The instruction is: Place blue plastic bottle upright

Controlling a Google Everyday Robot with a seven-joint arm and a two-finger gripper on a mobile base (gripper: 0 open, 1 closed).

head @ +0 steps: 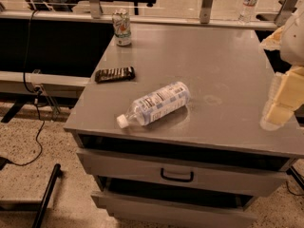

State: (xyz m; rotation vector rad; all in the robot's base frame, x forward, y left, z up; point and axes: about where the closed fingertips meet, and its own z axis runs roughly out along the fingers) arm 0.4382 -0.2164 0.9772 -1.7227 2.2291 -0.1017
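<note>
The blue plastic bottle (157, 103) lies on its side near the middle front of the grey cabinet top (223, 65). It is clear and ribbed with a blue-and-white label, and its white cap (122, 121) points toward the front left edge. My gripper (278, 109) is cream-coloured and hangs at the right edge of the view, over the cabinet's right side. It is well to the right of the bottle, apart from it and holding nothing.
A green-and-white soda can (122, 27) stands upright at the back left corner. A dark flat packet (114, 74) lies at the left edge. A small clear bottle (250, 3) stands on a far counter. Drawers (176, 175) sit below the top.
</note>
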